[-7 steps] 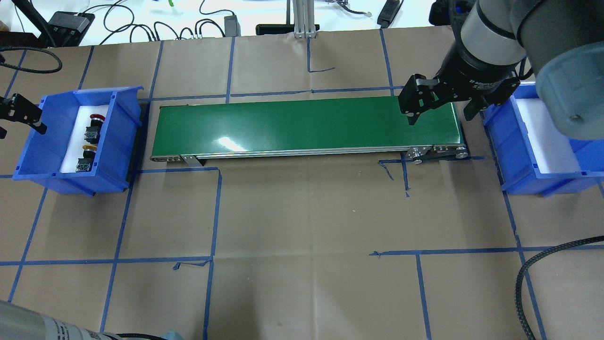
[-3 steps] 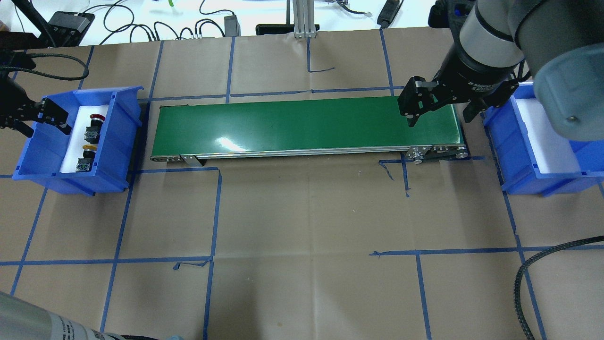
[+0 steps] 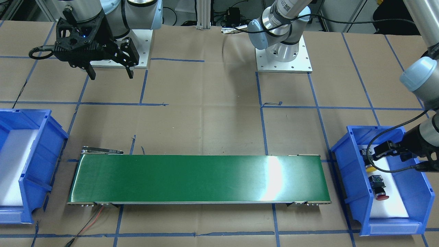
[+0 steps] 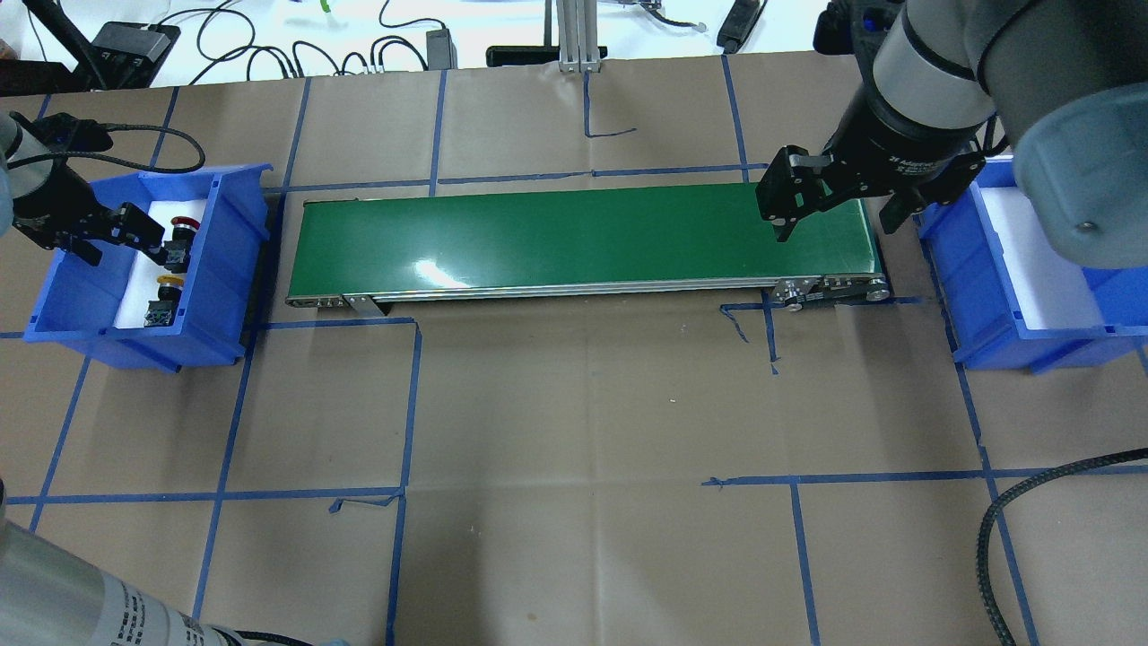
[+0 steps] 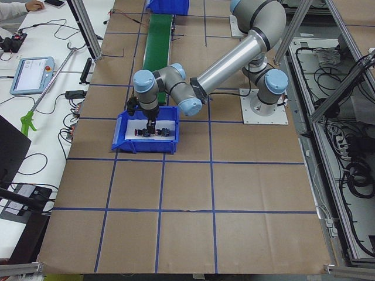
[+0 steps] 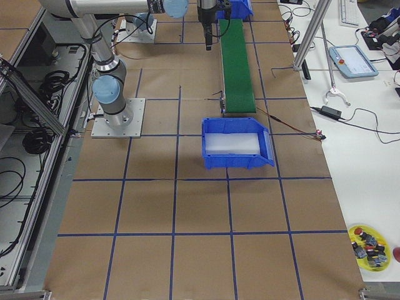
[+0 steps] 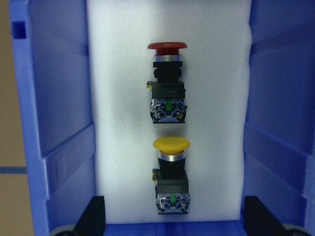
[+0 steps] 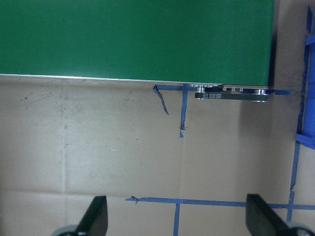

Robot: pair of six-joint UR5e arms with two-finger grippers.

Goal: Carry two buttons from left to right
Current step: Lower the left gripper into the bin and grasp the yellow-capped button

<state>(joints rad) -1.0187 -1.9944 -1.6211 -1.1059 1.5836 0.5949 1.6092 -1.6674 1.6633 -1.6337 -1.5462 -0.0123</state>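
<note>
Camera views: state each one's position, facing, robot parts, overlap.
Overhead: behind robot, facing down; left gripper, right gripper.
Front-facing: across table, facing robot; both grippers.
Exterior left: table end; left arm.
Exterior right: opposite end; right arm.
Left wrist: down into left bin; fingertips.
Right wrist: down at conveyor; fingertips.
Shared: overhead, left wrist: red button, yellow button.

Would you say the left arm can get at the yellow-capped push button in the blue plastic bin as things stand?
Probably yes: the left gripper hangs open over the blue plastic bin, nothing covers the yellow-capped push button, and the red-capped push button lies clear of it on the white foam.
</note>
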